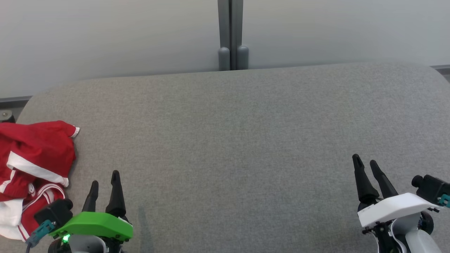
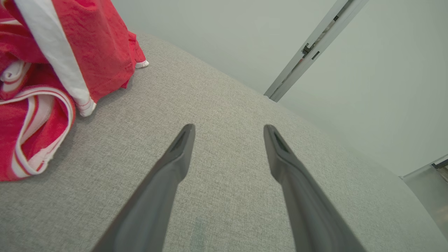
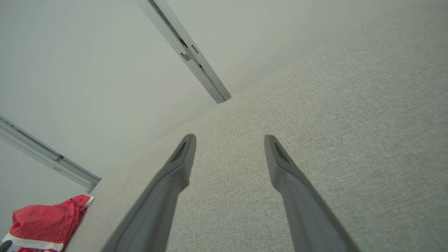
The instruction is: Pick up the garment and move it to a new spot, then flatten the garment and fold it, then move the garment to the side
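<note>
Left gripper (image 1: 105, 177), spread empty at lower left, could shove the bunched garment (image 1: 38, 147) off the desk (image 1: 225, 140) edge when reaching.

Parted right claw (image 3: 229, 137) above grey surface (image 3: 350, 122), red garment (image 3: 45, 222) well apart, lower left

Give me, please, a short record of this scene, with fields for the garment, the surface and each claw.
garment: red with white stripes, crumpled, at the left edge of the surface
surface: grey fabric, bare in the middle and on the right
left claw: open, empty, close to the garment but not gripping it
right claw: open, empty, at the right side, far from the garment
task stage: garment not yet picked up
</note>
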